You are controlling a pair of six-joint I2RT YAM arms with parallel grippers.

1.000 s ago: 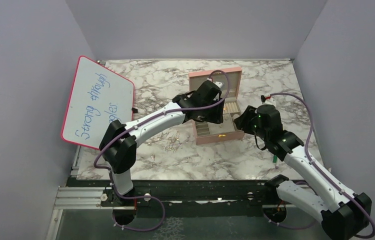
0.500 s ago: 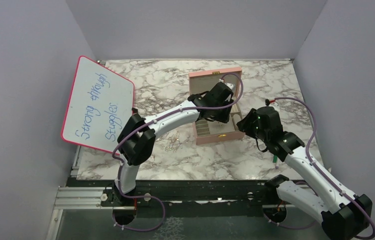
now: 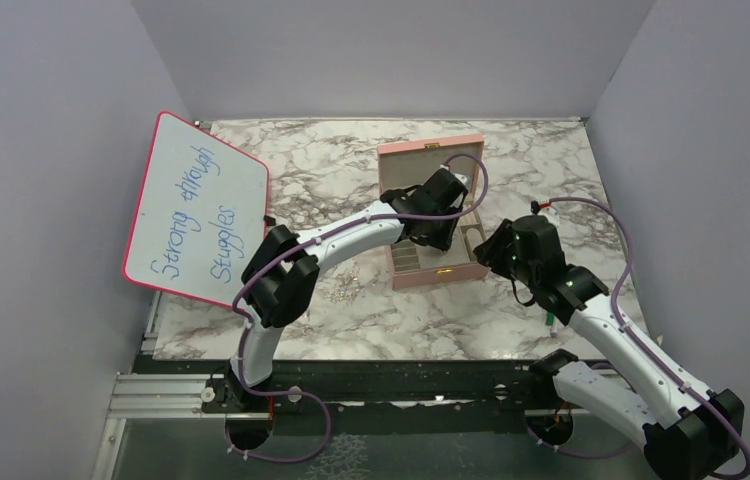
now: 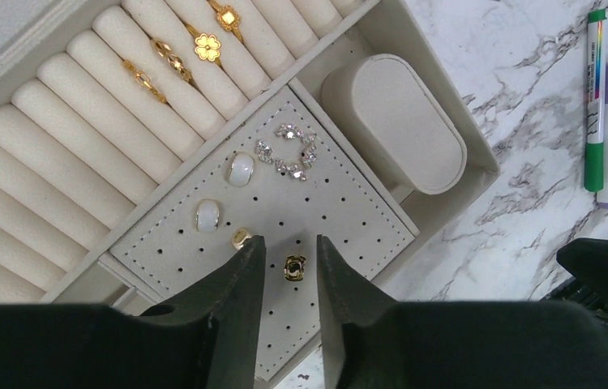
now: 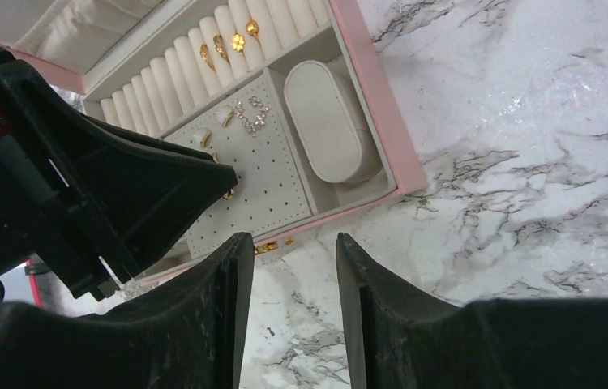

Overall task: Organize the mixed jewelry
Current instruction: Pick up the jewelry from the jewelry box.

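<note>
Partway: gold rings [image 4: 203, 46] in rolls [image 4: 57, 130], earrings [image 4: 240, 170] on pad [image 4: 341, 219] inside pink box [image 3: 441, 272]; loose pieces [image 3: 347, 290] on table [image 3: 401, 320] unsorted; left gripper [image 4: 289, 241] apart, astride gold stud [image 4: 294, 267]; right gripper [image 5: 291, 239] apart, empty

An open jewelry box [image 3: 441, 272] is sitting mid-table [image 3: 321, 170], with a whiteboard [image 3: 196, 210] leaning at the left edge and loose jewelry [image 3: 346, 290] lying between them. Inside, 4 rings [image 4: 203, 46] are resting in roll slots behind the earring panel [image 4: 349, 227], an oval cushion [image 4: 392, 121] is sitting to its right, and a marker pen [image 4: 594, 97] is lying outside.
</note>
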